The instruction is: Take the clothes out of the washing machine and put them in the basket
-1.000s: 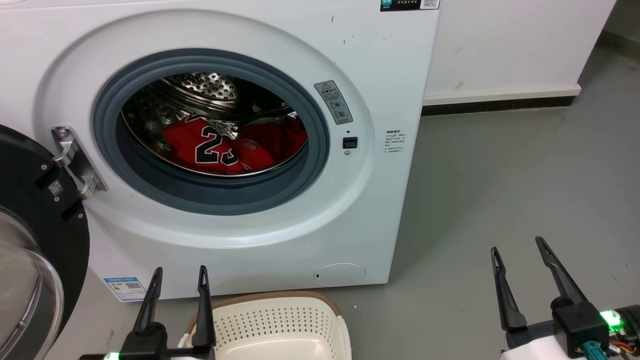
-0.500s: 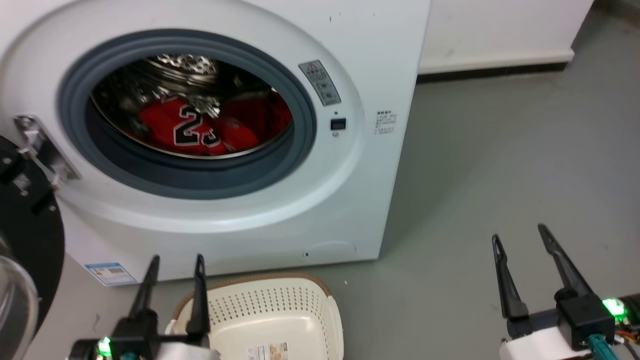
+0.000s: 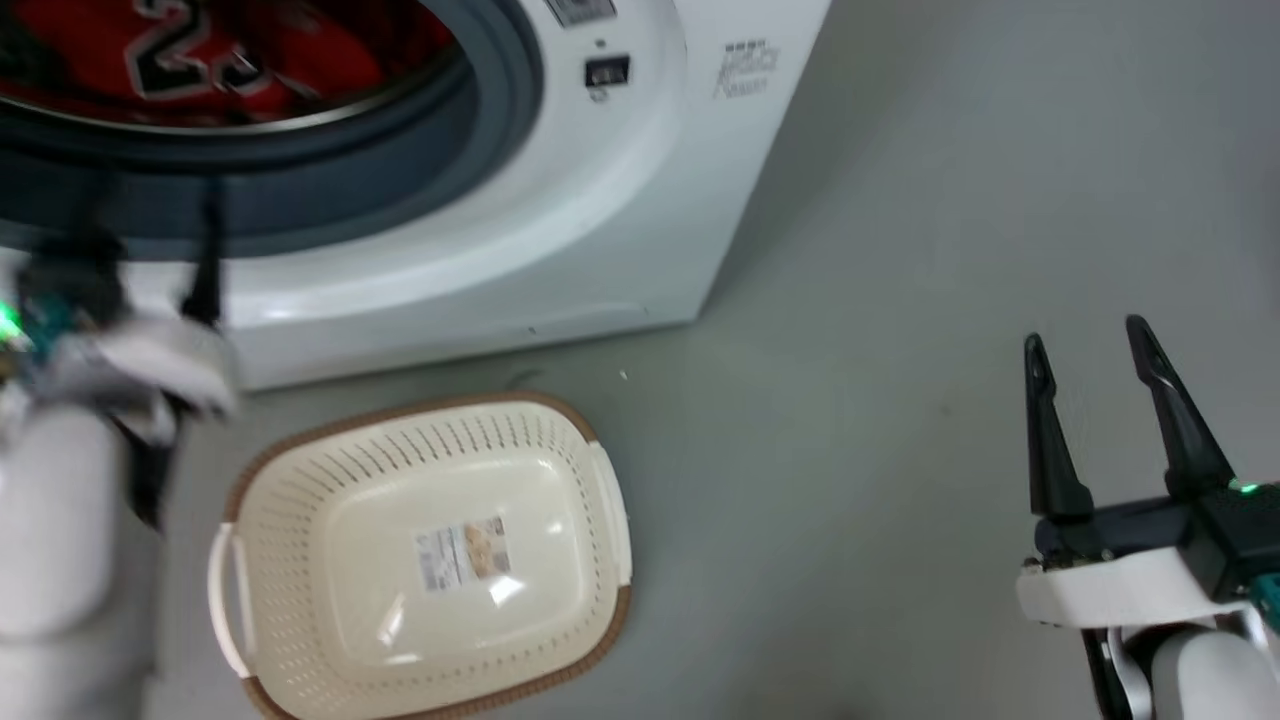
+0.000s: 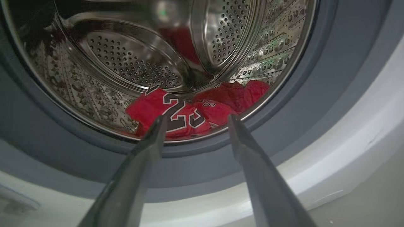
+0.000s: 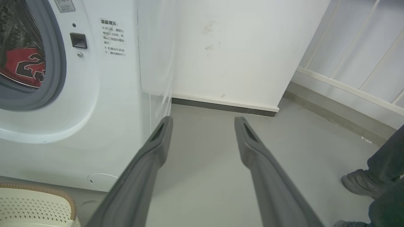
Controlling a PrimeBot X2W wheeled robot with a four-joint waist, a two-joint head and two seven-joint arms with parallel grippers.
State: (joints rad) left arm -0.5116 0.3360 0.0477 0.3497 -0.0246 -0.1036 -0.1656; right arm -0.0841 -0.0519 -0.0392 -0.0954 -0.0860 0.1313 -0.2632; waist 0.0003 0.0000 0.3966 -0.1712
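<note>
Looking lower than a second ago, the head camera now takes in the whole basket (image 3: 300, 470) on the floor (image 3: 900, 300) before the washing machine (image 3: 560, 230) — nothing in it yet. The left gripper (image 4: 196, 117) has moved to the grey door ring (image 4: 315, 94), fingers spread, aimed at the clothes (image 4: 148, 108) lying low in the drum (image 4: 126, 63); I'd judge the reach-in is starting. The right gripper (image 3: 1085, 330) hangs spread over the floor. A black "23" reads plainly — the basket's label (image 3: 462, 548) and the machine's sticker (image 5: 112, 41) are too small to read.
</note>
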